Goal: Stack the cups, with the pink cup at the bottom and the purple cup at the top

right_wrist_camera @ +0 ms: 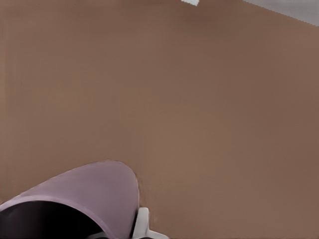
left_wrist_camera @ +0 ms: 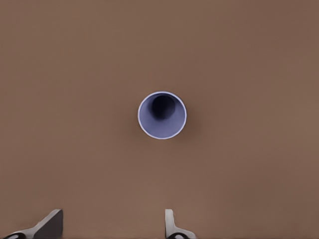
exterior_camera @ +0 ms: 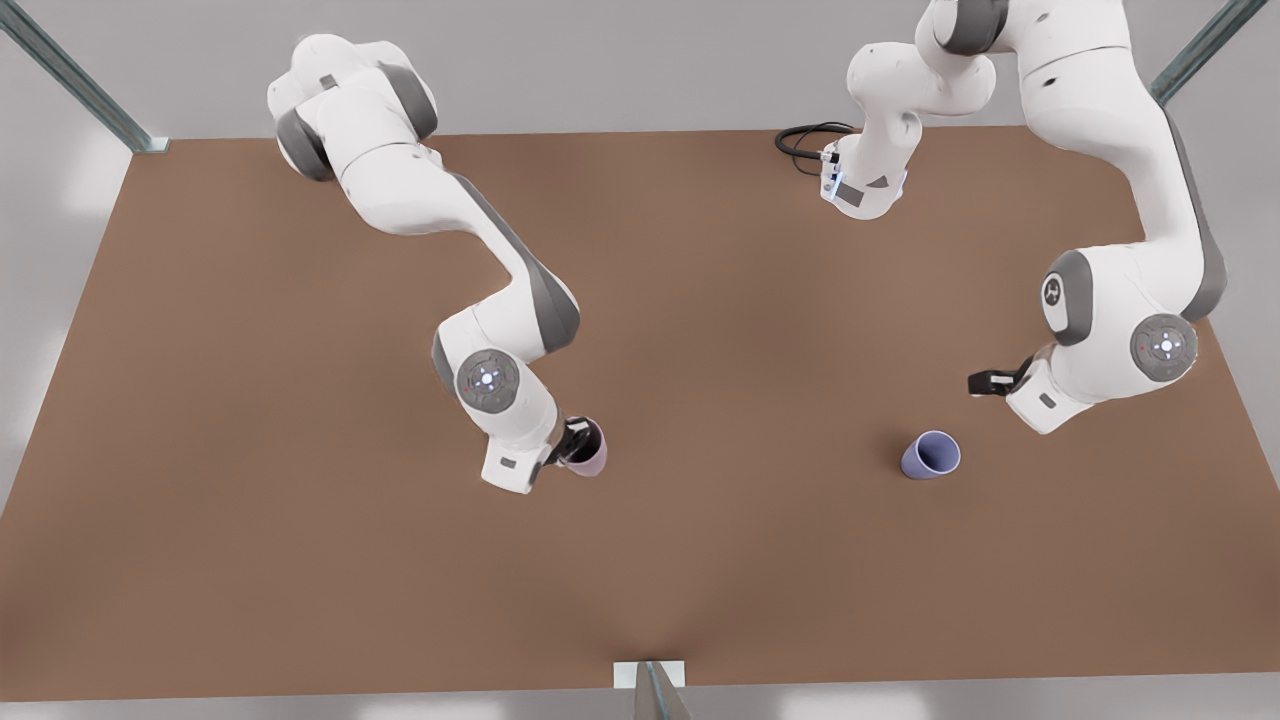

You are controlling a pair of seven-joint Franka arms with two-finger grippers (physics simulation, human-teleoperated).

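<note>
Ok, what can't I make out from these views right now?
- Pink cup: in the front view the right pincer and its wrist cover one side, so whether it rests on the table is unclear.
- Pink cup's mouth: cut off by the right wrist view's edge.
- Left pincer: in the front view, mostly hidden under its wrist, apart from the purple cup.

A brown matte table (exterior_camera: 700, 560) is filling most of the frame. Pale grey floor is surrounding it. Metal frame struts (exterior_camera: 85, 85) are running diagonally at the upper left and upper right corners. Another strut (exterior_camera: 655, 692) is rising at bottom centre.
</note>
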